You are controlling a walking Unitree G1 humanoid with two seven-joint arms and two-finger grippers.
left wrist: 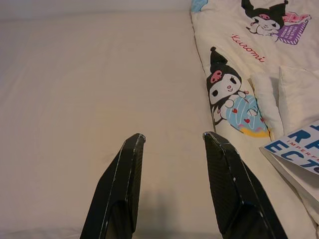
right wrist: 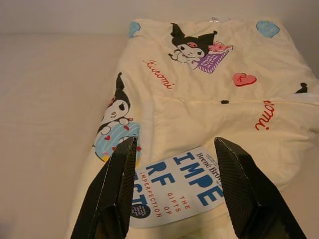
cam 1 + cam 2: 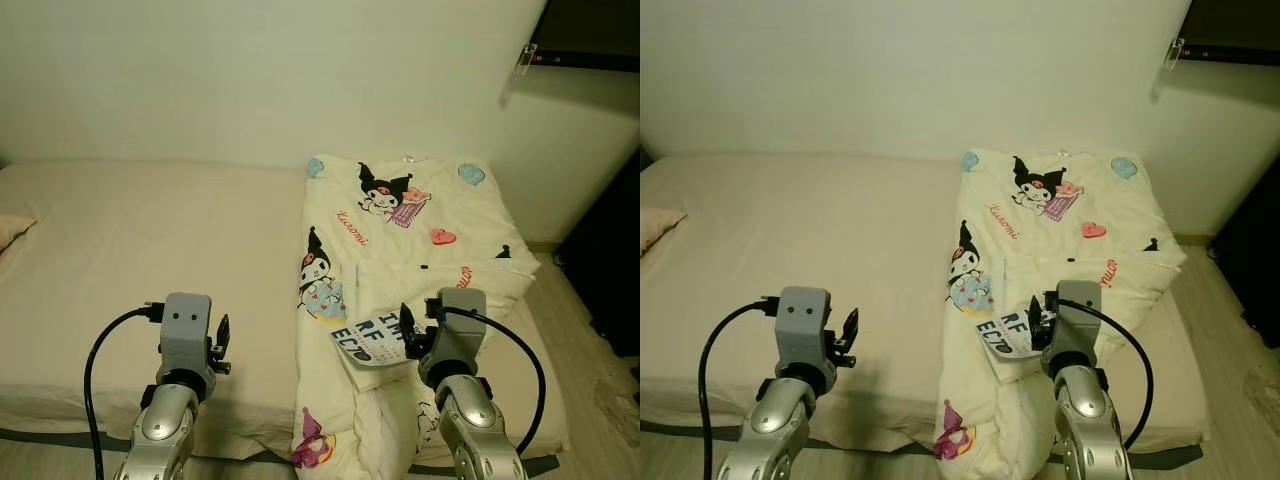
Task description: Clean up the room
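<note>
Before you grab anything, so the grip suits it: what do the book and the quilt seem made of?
The book looks like a paperback: thin, smooth printed cover, finish unclear. The quilt looks like soft padded fabric, matte, with puffy folds and cartoon prints.

Both silver arms are up and reaching forward over the near edge of the bed (image 3: 120, 250). The left gripper (image 1: 172, 137) hangs over the bare mattress on the left side, jaws spread wide with nothing between them. The right gripper (image 2: 174, 142) sits further right along that same near edge, jaws also apart, pointing toward the far wall side.
</note>
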